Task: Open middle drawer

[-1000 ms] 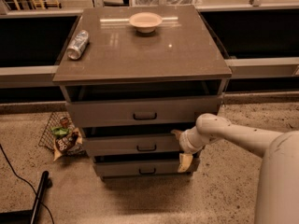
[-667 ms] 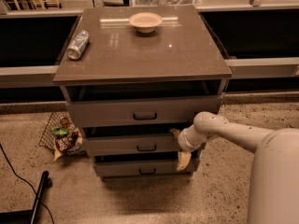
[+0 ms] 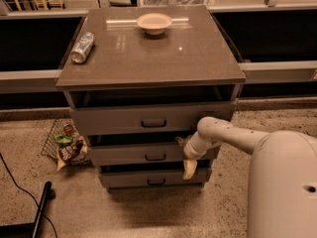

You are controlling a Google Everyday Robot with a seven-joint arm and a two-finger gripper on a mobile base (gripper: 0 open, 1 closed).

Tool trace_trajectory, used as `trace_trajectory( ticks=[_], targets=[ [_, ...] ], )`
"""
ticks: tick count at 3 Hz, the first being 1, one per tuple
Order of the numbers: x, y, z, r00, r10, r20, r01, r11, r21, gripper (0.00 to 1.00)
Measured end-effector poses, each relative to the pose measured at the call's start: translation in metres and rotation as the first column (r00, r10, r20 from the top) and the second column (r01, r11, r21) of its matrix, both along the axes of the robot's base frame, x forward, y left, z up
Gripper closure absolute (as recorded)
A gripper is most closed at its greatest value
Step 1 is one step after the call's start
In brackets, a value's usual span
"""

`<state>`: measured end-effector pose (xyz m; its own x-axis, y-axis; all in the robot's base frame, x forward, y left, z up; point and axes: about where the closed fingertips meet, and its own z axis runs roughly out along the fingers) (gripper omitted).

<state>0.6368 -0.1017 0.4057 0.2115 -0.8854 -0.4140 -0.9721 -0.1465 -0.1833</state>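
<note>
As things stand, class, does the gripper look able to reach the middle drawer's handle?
Probably yes. The gripper hangs at the right end of the middle drawer front, and the handle lies just left of it with nothing between them.

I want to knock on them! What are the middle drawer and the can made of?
The middle drawer, with the pincer at its right end: maybe painted metal or laminate, matte grey-brown, no grain showing. The can, lying on the cabinet top: likely metal, with silvery glints.
</note>
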Motion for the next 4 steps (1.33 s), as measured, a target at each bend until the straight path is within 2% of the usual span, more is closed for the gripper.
trace_trajectory(
  ticks=[1,4],
  targets=[
    [0.0008,0.0075,-0.0071,0.9996,0.025,-0.014,-0.025,1.0,-0.004,0.18],
    [-0.0039,0.0066,-0.0013,0.9994,0.031,-0.015,-0.031,0.999,0.007,0.87]
  ],
)
